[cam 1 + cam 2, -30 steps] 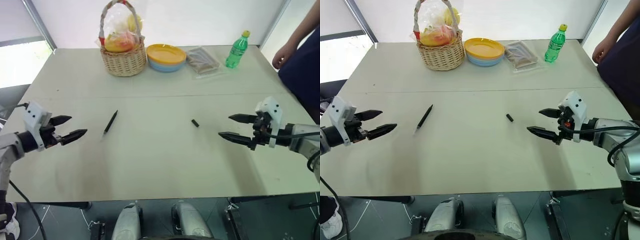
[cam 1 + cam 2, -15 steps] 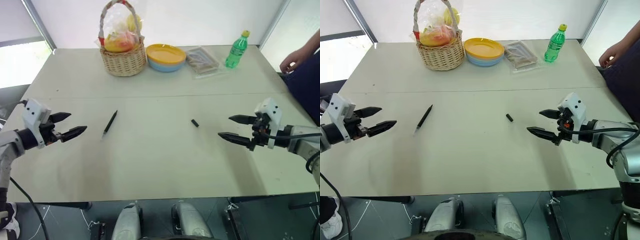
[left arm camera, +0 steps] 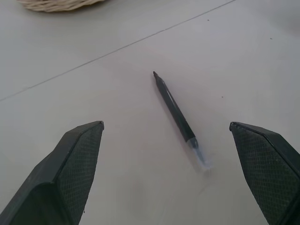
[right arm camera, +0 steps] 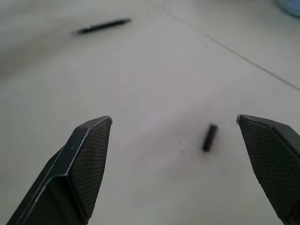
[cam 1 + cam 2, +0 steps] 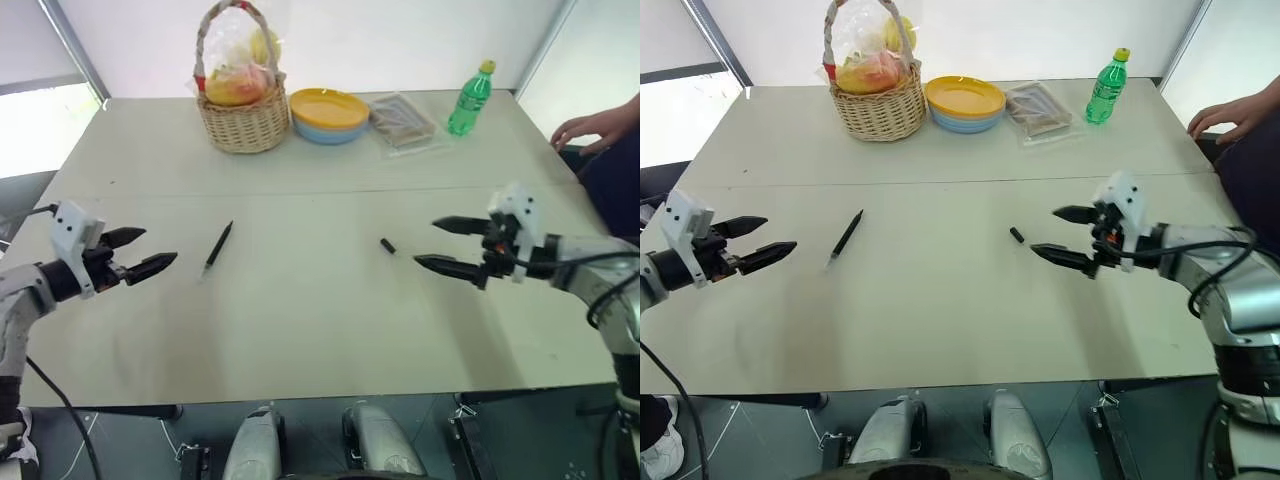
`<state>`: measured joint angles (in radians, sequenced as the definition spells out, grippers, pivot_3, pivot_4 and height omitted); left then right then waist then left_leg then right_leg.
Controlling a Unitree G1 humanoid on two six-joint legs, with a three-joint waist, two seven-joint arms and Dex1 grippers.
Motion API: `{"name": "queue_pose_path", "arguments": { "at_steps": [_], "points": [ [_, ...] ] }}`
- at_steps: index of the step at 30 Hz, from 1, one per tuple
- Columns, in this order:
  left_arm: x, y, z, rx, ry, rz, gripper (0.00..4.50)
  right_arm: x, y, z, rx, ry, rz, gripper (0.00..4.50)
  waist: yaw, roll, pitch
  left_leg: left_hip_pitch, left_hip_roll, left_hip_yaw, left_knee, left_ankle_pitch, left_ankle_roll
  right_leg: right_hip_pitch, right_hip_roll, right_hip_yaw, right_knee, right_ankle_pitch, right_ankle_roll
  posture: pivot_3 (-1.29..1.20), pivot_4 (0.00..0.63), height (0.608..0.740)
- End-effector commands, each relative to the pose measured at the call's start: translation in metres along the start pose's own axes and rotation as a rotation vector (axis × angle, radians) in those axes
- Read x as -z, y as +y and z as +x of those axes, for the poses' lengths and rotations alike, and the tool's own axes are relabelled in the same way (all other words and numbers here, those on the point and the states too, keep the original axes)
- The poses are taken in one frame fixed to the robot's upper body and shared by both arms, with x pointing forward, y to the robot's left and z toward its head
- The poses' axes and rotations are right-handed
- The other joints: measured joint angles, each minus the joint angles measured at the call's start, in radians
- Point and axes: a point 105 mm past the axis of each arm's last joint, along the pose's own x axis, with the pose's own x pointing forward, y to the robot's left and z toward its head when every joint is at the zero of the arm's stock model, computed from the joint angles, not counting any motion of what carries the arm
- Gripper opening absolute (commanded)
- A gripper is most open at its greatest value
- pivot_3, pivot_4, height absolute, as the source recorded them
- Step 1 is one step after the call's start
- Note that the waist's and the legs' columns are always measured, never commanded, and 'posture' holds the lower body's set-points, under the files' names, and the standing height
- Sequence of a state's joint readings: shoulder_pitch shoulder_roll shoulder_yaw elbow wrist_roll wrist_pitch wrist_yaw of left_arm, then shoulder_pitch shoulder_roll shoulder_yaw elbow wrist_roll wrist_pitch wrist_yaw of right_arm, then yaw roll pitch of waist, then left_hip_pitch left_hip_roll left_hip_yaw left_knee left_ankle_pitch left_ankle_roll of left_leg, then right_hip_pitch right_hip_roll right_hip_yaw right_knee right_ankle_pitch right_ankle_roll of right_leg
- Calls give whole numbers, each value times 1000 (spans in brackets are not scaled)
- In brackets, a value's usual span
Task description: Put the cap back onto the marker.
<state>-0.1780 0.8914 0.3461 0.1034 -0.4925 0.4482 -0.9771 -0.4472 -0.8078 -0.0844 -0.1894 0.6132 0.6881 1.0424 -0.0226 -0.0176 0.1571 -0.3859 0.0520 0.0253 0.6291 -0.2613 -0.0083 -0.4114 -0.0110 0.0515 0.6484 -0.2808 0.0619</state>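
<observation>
— Where the near edge of the table (image 5: 300, 340) ends, what does the surface look like?

— It is a wide, pale, matte top with a thin seam running across it from side to side. Dark floor shows below the near edge, a white wall rises behind the far edge, and a bright window stands at the far left.

— And the arms?

— The left gripper (image 5: 148, 252) hovers over the near left part, its two black, cross-hatched, wedge-shaped fingers spread wide with nothing between them. The right gripper (image 5: 438, 245) hangs over the right part, its jaws equally wide apart and empty.

— Where is the marker?

— The marker (image 5: 218, 247) lies flat on the table, just ahead of the left gripper and apart from it. It is a slim, glossy black stick; its long axis runs on a diagonal, near-left to far-right, with the bare pointed tip at the farther end.

— The cap?

— The cap (image 5: 387, 245) is a tiny black cylinder lying on its side near the middle of the table, close to the right gripper's fingertips but untouched, and well apart from the marker. Its long axis also lies on a diagonal.

— What sits farther back?

— A woven wicker basket (image 5: 243, 122) holding bagged fruit, then stacked round plates (image 5: 330, 112), yellow over blue, a clear packet (image 5: 402, 118) with something brown inside, and a green plastic bottle (image 5: 469, 101) with a yellow lid. A person's hand (image 5: 585, 126) rests at the far right edge.
</observation>
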Motion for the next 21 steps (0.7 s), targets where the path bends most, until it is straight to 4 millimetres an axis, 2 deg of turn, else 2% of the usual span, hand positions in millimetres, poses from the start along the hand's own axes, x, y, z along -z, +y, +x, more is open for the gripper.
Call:
{"name": "queue_pose_path", "arguments": {
  "at_steps": [1,3,7,10,17,21],
  "points": [
    [-18,-1,3,4,-54,43,4500,-24,29,27,-207,-48,-74,4420,3,0,0,0,0,0,0,0,0,0,0,0,0,0,0,0,150,740],
    [-20,-2,4,2,-60,47,4500,-24,32,36,-241,-34,-102,4420,7,0,0,0,0,-1,0,0,0,0,0,-1,1,0,0,0,150,740],
    [-27,-7,14,-14,-106,50,4500,-18,27,42,-237,-23,-108,4420,14,0,0,-3,0,-2,0,0,0,0,-2,-1,0,0,0,0,150,740],
    [-29,-13,36,-50,-145,25,4500,-11,27,47,-223,-23,-109,4420,13,-1,-1,-4,-1,-2,2,0,0,0,-4,-2,-1,0,1,0,150,740],
    [-19,-22,77,-128,-124,-8,4500,0,30,54,-188,-31,-107,4420,6,-1,-1,-2,-3,-2,3,0,0,2,-2,-2,0,2,4,0,150,740],
    [-11,-19,87,-231,-110,-50,4500,3,31,53,-154,-48,-94,4420,6,-1,-1,-2,-2,-3,2,0,0,1,0,-1,1,2,4,0,150,740]
  ]
}}
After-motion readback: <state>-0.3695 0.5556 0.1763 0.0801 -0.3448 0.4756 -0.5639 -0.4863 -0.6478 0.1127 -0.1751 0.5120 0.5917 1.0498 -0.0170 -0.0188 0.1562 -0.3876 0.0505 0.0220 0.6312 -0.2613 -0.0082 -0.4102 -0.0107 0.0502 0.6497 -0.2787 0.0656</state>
